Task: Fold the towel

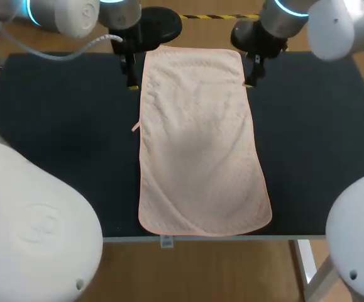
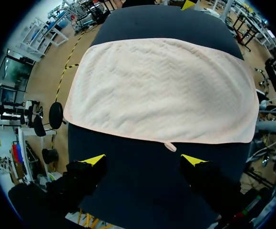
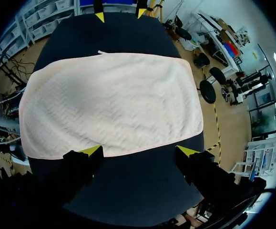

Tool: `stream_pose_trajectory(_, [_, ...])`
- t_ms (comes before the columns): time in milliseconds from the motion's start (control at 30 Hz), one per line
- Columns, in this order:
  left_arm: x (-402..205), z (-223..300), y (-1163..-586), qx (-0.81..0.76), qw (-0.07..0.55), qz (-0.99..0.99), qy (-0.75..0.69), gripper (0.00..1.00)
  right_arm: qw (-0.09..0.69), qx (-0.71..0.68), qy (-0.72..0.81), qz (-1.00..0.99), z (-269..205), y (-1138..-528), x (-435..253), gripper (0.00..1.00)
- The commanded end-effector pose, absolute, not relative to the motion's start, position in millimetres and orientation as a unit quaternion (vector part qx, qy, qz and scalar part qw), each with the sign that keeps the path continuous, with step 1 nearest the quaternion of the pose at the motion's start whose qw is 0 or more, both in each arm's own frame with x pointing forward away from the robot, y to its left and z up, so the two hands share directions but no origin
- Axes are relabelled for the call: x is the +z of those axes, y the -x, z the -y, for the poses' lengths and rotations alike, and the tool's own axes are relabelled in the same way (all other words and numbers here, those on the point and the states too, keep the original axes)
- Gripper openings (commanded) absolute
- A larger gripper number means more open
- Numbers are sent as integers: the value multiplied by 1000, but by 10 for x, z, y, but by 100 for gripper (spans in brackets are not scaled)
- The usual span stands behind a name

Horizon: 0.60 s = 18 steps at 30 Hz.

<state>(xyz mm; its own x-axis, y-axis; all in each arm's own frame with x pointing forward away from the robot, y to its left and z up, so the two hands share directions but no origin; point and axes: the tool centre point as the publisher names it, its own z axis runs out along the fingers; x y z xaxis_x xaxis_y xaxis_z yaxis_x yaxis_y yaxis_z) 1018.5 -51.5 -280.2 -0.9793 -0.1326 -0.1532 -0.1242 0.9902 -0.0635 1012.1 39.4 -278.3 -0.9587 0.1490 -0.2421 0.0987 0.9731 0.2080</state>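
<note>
Left hand point(image 2: 144, 160) wide-spread before towel point(image 2: 161, 90), loop point(image 2: 170, 146) nearest

In the head view, white arm housings point(image 1: 31, 220) cover both near corners of the counter point(image 1: 56, 126), and the left hand point(image 1: 132, 83) and right hand point(image 1: 251, 80) are in view at the towel's far end. The tag point(image 1: 166, 241) at the counter's near edge is too small to make out, and the right hand does not touch the edge of the towel point(image 1: 197, 138).
</note>
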Motion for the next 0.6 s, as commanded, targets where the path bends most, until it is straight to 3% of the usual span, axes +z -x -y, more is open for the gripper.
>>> stream_pose_trajectory(33, [-2878, 605, -10158, -37, 71, -995, 67, 100, 108, 73, -54, -990, -430, -10162, -2831, 100])
stream_pose_trajectory(600, [-3230, 824, -9959, -57, 28, -996, 57, 100, 76, 60, -11, -995, -418, -10092, -3271, 100])
